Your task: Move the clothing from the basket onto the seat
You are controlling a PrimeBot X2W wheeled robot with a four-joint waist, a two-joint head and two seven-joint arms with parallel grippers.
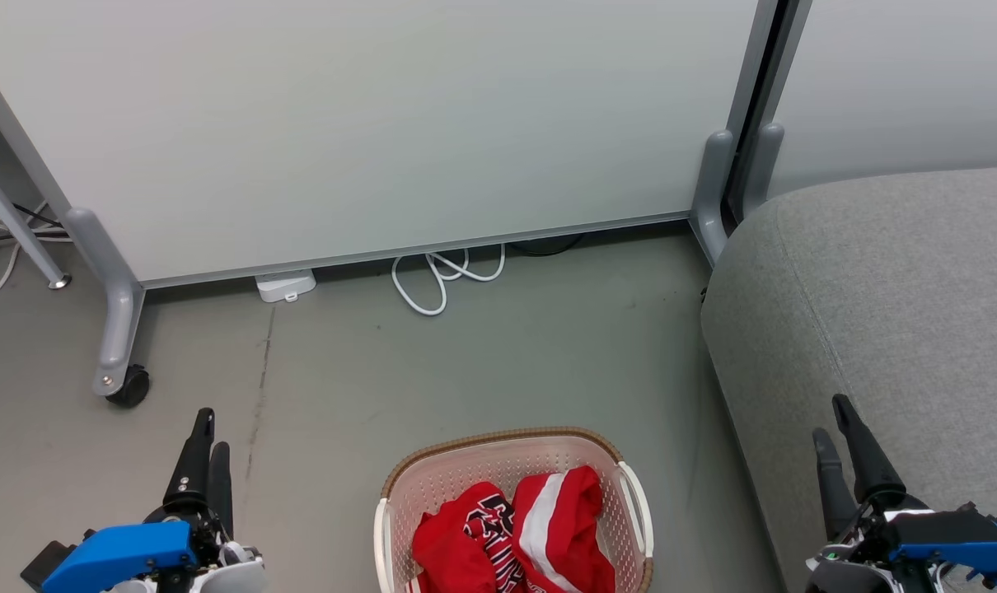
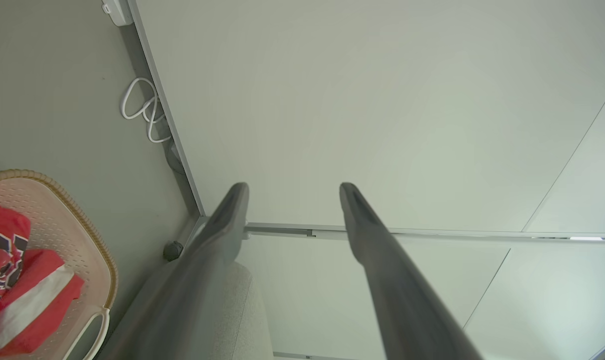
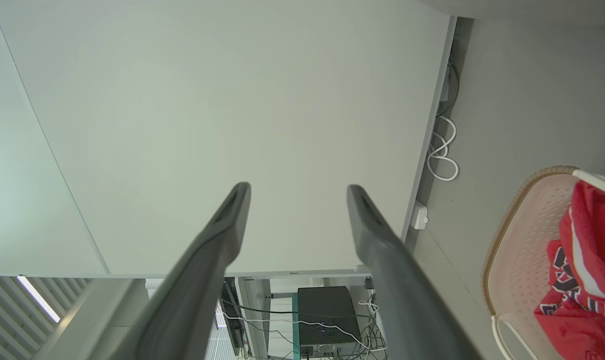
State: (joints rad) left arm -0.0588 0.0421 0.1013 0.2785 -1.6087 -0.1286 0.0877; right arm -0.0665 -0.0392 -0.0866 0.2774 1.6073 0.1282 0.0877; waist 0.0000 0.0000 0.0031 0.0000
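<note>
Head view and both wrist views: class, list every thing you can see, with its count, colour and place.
floor: one, grey, under everything
seat: one, grey, right of the head view
basket: one, cream-white with brown rim, on the floor beside the seat
clothing: one heap, red with white stripes and dark lettering, inside the basket
partition panels: two, pale with grey frames, at the back
cable: one, white, looped at the panel's foot
small box: one, white, left of the cable
caster: one, black, under the panel's left leg
equipment box: one, black, beyond the panel, right wrist view
left tool: one, dark fingers, open, lower left
right tool: one, dark fingers, open, lower right
</note>
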